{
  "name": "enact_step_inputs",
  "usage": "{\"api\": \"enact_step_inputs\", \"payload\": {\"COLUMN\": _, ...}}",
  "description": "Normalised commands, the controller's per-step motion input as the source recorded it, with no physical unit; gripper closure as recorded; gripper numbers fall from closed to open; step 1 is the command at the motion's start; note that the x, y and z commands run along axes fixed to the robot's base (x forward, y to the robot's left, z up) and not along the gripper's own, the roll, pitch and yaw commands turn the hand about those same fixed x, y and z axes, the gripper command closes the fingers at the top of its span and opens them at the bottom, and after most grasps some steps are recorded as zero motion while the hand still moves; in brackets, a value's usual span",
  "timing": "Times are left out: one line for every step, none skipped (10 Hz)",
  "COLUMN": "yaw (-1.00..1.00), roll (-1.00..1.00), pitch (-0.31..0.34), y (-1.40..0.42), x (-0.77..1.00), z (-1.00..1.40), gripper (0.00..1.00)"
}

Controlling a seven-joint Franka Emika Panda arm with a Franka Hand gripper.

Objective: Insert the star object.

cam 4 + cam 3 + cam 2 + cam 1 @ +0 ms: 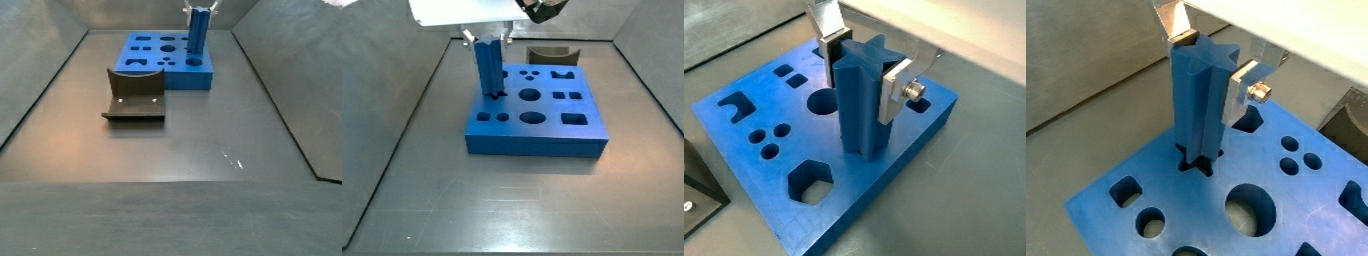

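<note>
In both wrist views the claw grips the star object, not seated in the block.

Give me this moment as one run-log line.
gripper: astride star object top, grip unclear | star object: upright, foot over star hole | block: flat on floor | dark grey curved piece: apart

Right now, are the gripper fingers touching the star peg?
Touching. In both wrist views the gripper has its silver fingers pressed flat against opposite sides of the upright star peg, which is over the blue block.
</note>
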Motion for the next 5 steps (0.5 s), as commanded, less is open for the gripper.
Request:
{"api": "enact_step_inputs", "payload": {"yaw": -0.5, "roll": 0.23, "pitch": 0.0, "y": -0.27, "x": 0.27, "z": -0.31, "gripper": 1.0}}
{"api": "enact_step_inputs", "payload": {"yaw": -0.74, "roll": 0.26, "pitch": 0.0, "y": -0.17, "x": 0.15, "z": -0.34, "gripper": 1.0}}
{"api": "enact_step_inputs", "payload": {"yaw": -0.83, "roll": 0.25, "pitch": 0.0, "y": -0.14, "x": 0.01, "z": -0.27, "gripper": 1.0}}
{"api": "enact_step_inputs", "payload": {"yaw": -0.81, "roll": 0.23, "pitch": 0.0, "y": -0.1, "x": 0.08, "z": -0.25, "gripper": 1.0}}
{"api": "enact_step_inputs", "payload": {"yaw": -0.52, "roll": 0.2, "pitch": 0.04, "y": 0.01, "x": 0.07, "z": -0.3, "gripper": 1.0}}
